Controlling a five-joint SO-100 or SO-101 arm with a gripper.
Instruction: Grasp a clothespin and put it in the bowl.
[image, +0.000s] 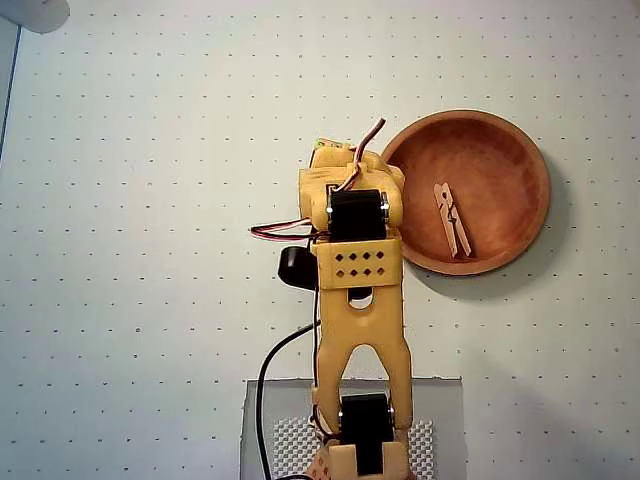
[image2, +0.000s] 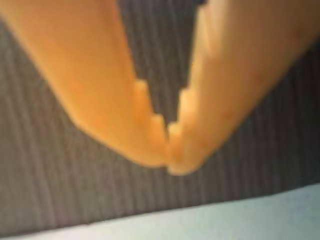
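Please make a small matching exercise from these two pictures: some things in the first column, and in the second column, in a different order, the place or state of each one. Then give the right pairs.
Column one:
1. clothespin
2. bowl
3. gripper
4. black cable

Column two:
A. shut, fingertips together, holding nothing
B. lying inside the bowl, near its middle in the overhead view
C. curving along the left of the arm in the overhead view
D. on the white dotted table, right of the arm in the overhead view

Pairs: 1-B, 2-D, 3-A, 4-C
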